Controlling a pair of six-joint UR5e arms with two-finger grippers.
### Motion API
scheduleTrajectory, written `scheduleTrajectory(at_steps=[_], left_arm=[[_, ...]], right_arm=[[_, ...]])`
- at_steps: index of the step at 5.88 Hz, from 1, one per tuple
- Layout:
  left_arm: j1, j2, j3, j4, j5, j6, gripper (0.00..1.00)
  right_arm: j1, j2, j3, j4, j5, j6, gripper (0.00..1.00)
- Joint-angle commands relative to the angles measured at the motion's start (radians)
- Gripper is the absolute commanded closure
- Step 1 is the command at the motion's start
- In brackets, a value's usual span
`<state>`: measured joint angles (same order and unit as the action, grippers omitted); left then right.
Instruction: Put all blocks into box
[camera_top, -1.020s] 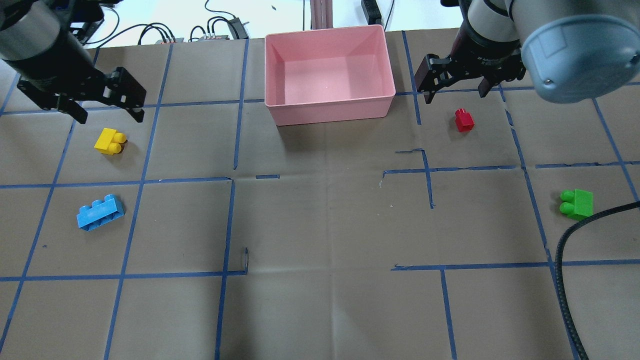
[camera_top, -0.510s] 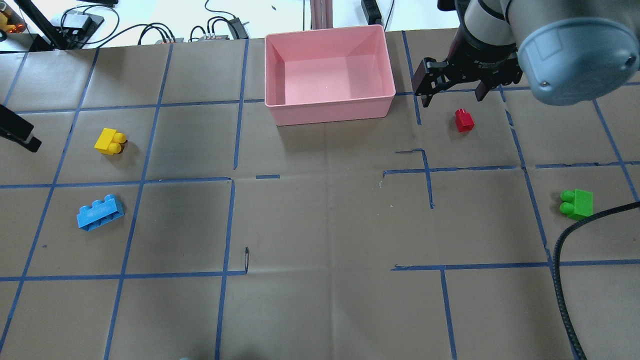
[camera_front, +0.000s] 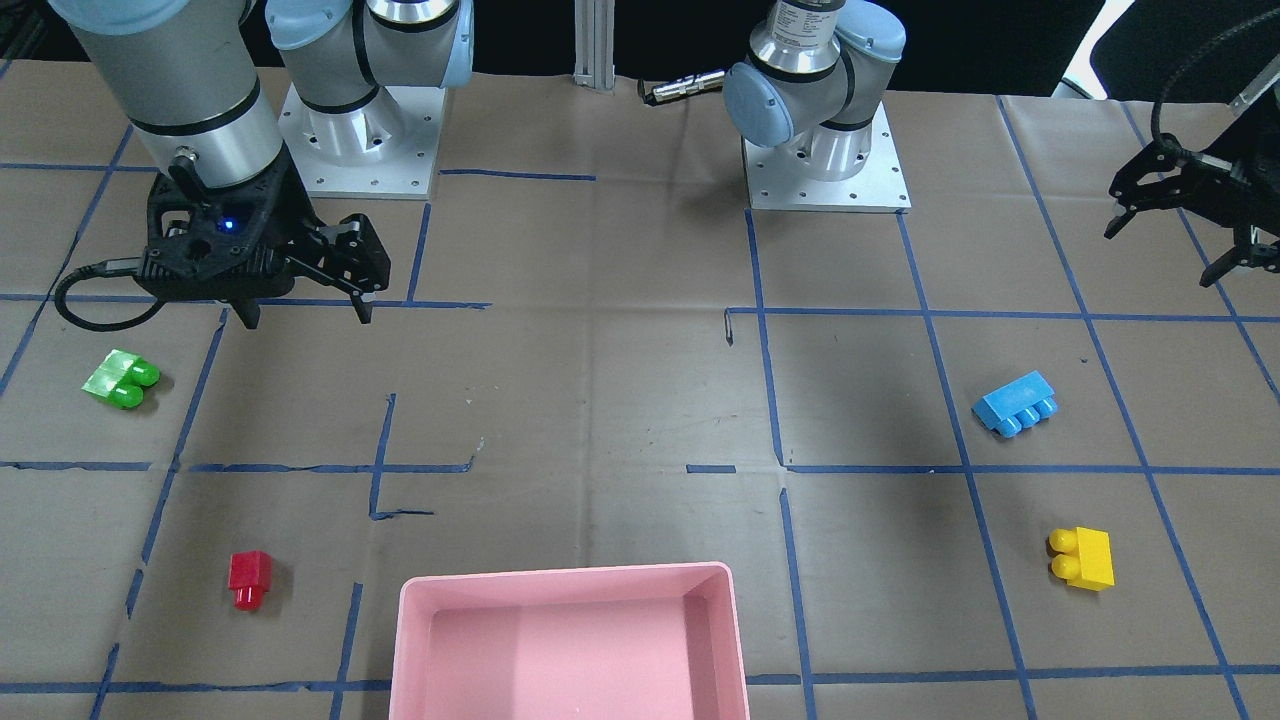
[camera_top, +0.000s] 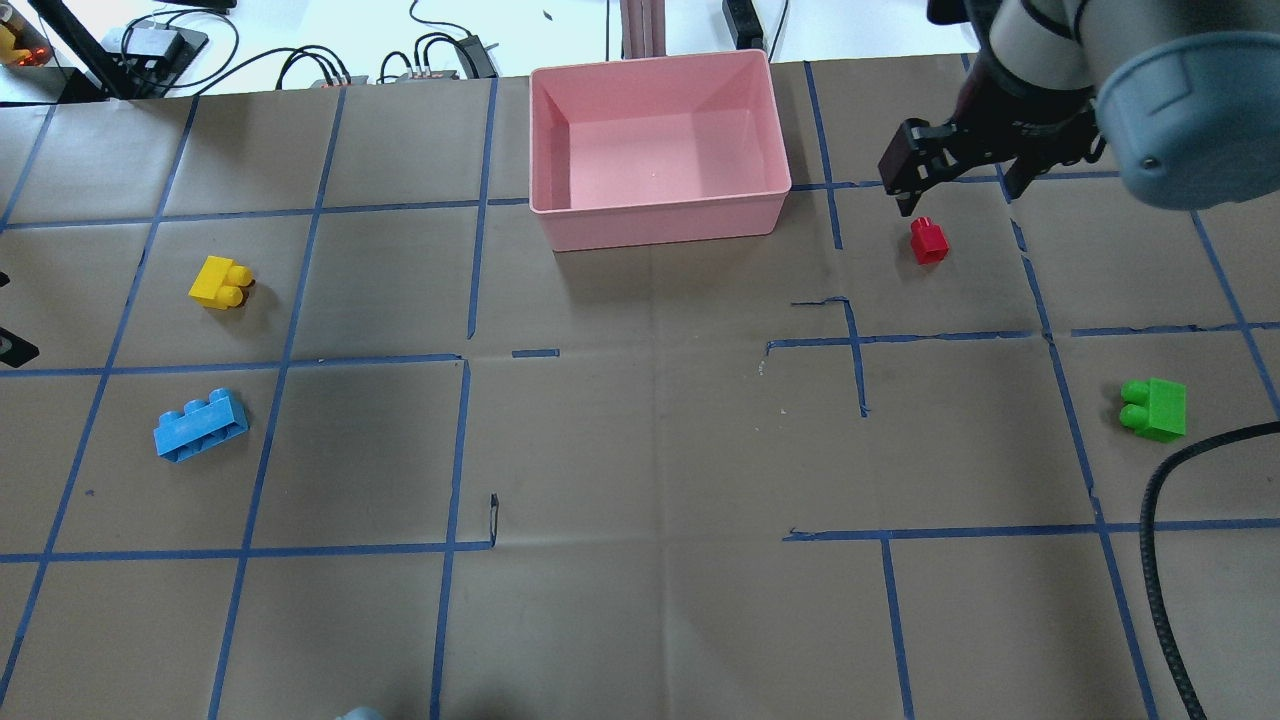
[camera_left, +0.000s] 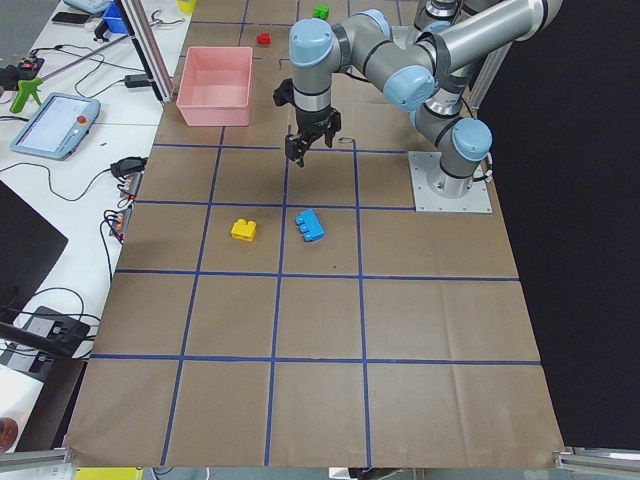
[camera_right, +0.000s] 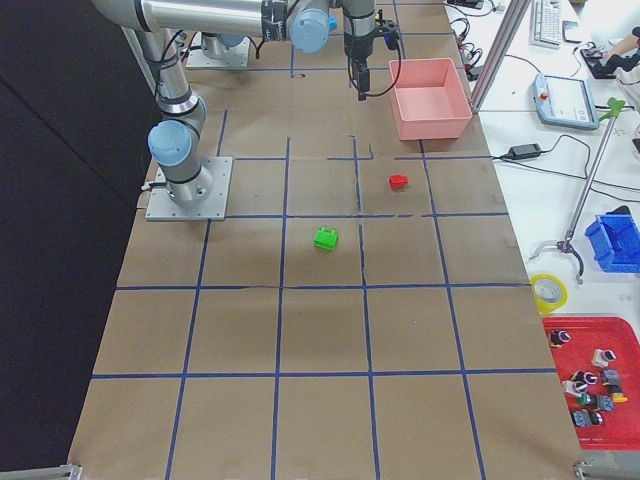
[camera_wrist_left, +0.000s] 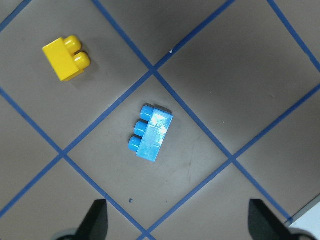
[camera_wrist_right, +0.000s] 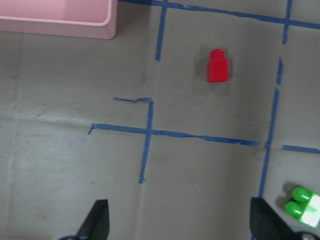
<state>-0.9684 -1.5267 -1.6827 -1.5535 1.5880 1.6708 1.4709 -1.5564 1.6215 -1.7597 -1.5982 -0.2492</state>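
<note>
All the blocks lie on the paper-covered table. The yellow brick (camera_top: 220, 283) and the blue brick (camera_top: 200, 425) lie at the left. The red brick (camera_top: 928, 241) and the green brick (camera_top: 1155, 408) lie at the right. The pink box (camera_top: 660, 215) stands empty at the far middle. My right gripper (camera_top: 958, 195) is open and hovers just beyond the red brick. My left gripper (camera_front: 1160, 255) is open and raised at the table's left side. Its wrist view shows the blue brick (camera_wrist_left: 152, 132) and the yellow brick (camera_wrist_left: 66, 58) below it.
Blue tape lines grid the brown paper. A black cable (camera_top: 1150, 540) loops over the table's near right, close to the green brick. The two arm bases (camera_front: 825, 160) stand at the robot's side. Cables and devices lie beyond the far edge.
My left gripper has swung left and toward the near side, almost out of the overhead view. My right gripper has shifted right, above the red brick. No brick has moved.
</note>
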Motion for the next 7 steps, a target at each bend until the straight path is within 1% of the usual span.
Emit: scheduleTrajectory(at_steps=[1, 2, 3, 4, 5, 6, 7], left_arm=[[0.000, -0.030, -0.053, 0.019, -0.006, 0.162, 0.00], [0.000, -0.065, -0.137, 0.193, -0.009, 0.156, 0.00], [0.005, -0.081, -0.246, 0.371, -0.008, 0.150, 0.00], [0.005, -0.085, -0.334, 0.501, -0.009, 0.147, 0.00], [0.005, -0.107, -0.392, 0.604, -0.013, 0.120, 0.00], [0.007, -0.157, -0.400, 0.647, -0.013, 0.119, 0.01], [0.008, -0.202, -0.402, 0.691, -0.013, 0.121, 0.01]], right_arm=[[-0.236, -0.037, 0.041, -0.020, 0.001, -0.286, 0.00], [-0.362, -0.024, 0.099, -0.044, 0.012, -0.368, 0.00], [-0.435, -0.022, 0.160, -0.072, 0.009, -0.366, 0.00], [-0.502, -0.021, 0.226, -0.117, 0.012, -0.354, 0.01], [-0.533, 0.011, 0.301, -0.271, 0.012, -0.354, 0.01], [-0.537, 0.056, 0.375, -0.375, 0.009, -0.304, 0.01], [-0.541, 0.068, 0.415, -0.377, 0.009, -0.221, 0.01]])
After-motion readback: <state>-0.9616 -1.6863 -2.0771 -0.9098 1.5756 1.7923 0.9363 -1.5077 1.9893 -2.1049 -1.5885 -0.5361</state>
